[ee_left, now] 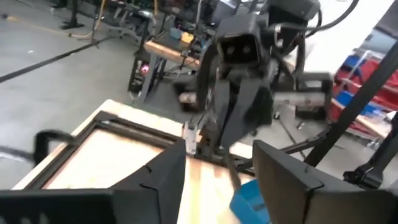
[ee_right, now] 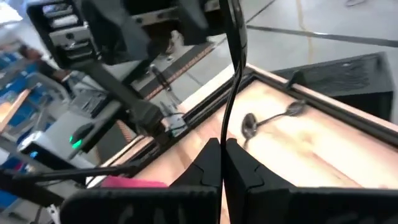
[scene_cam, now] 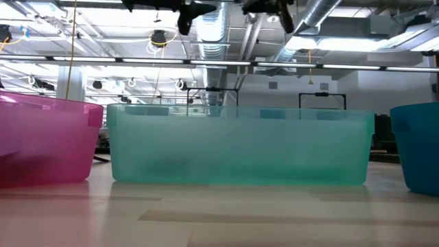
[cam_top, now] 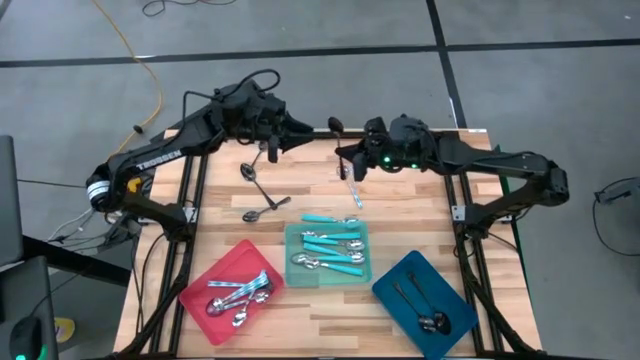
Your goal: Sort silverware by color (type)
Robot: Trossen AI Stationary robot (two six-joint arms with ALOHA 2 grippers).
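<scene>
From my station, the only lettering I can read is the white word "TROSSEN", printed along the dark upper link of the left robot arm (cam_top: 160, 157) in the high view. I find nothing legible elsewhere: in the wrist views and the low view, no label, number or sign on the equipment or in the room behind the table comes through clearly enough for me to read.
</scene>
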